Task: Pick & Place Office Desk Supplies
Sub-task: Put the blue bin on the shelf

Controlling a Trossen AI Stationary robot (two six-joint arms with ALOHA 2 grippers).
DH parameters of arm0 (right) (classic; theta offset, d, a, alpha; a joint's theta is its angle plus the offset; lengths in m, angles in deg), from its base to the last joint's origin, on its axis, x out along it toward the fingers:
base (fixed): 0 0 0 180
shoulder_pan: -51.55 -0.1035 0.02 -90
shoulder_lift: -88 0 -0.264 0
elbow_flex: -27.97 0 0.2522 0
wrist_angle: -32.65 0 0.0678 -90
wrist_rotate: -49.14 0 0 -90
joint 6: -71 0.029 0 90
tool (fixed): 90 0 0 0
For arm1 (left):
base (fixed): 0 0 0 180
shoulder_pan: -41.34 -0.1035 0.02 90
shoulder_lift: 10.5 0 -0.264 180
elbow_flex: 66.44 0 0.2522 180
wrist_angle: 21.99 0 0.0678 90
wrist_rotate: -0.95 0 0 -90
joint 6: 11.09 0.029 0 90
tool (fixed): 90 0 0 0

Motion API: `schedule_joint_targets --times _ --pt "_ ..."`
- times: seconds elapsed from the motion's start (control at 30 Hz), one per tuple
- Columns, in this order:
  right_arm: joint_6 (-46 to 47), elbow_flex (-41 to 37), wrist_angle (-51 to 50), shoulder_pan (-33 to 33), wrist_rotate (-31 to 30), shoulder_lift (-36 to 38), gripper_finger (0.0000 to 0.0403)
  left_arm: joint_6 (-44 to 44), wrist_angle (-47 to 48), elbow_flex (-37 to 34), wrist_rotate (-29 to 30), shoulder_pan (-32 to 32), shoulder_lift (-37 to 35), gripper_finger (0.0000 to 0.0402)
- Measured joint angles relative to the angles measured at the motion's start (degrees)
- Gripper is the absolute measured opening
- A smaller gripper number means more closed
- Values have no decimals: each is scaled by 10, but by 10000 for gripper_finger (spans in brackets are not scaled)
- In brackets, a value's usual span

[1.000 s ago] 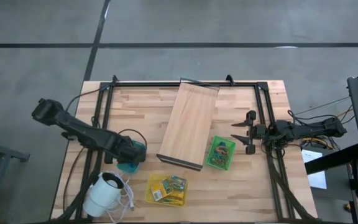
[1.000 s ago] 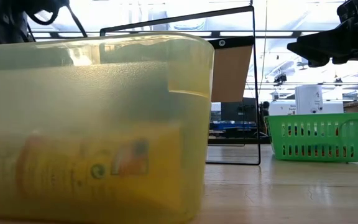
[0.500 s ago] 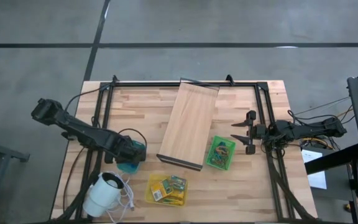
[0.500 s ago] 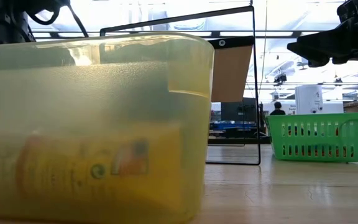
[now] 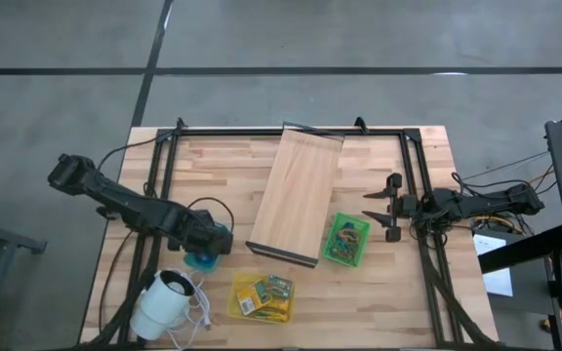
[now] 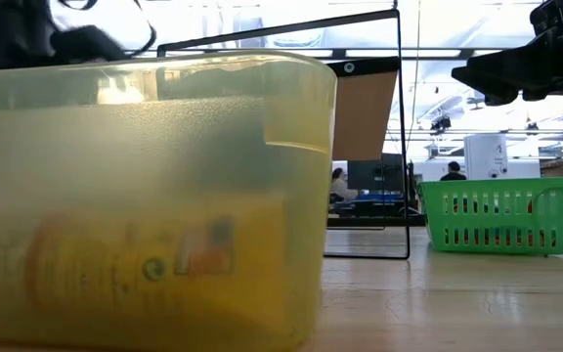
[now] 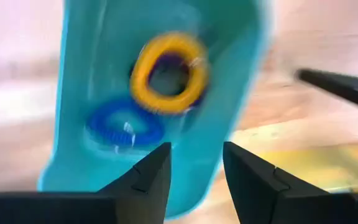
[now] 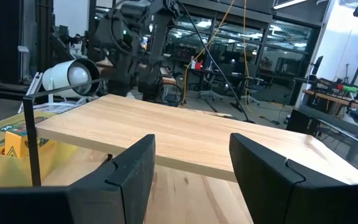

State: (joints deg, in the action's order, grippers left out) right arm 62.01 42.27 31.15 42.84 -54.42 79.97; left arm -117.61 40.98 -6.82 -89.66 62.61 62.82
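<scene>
A small teal bin [image 5: 201,259] stands on the table's left half, and my left gripper [image 5: 208,242] hangs just above it, pointing down. In the left wrist view the bin [image 7: 92,74] holds a yellow ring [image 7: 168,73] lying on a purple one [image 7: 196,99], with a blue ring [image 7: 124,127] beside them. The left gripper [image 7: 196,165] is open with nothing between its fingers. My right gripper [image 5: 374,208] waits open at the table's right side, level, to the right of the green basket.
A long pale wooden board [image 5: 296,195] lies slanted across the middle. Right of its near end is a green basket [image 5: 346,239] of small items. A yellow bin [image 5: 261,297] with packets sits near the front edge, and a white round corded device [image 5: 164,302] at the front left.
My left hand has turned a little about its own axis above the teal bin. The bins, the board and my right arm have kept still.
</scene>
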Motion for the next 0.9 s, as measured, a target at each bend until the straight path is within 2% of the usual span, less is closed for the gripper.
schedule_joint_targets --times 0.1,0.23,0.37,0.47,0.53,0.7,0.8,0.9 --pt "0 0 0 0 0 0 206 71 58 39 88 1 0 150" --pt "0 0 0 0 0 0 206 196 97 85 264 1 -1 150" --pt "0 0 0 0 0 0 206 383 68 113 432 2 -1 150" --pt "0 0 0 0 0 0 206 528 -12 116 513 -2 -1 150" --pt "0 0 0 0 0 0 206 628 -86 114 537 -8 -3 150" --pt "0 0 0 0 0 0 206 822 -245 73 533 -10 -3 150" --pt "0 0 0 0 0 0 206 842 -274 49 531 -10 -3 150" --pt "0 0 0 0 0 0 206 795 -268 34 530 -11 -4 150"
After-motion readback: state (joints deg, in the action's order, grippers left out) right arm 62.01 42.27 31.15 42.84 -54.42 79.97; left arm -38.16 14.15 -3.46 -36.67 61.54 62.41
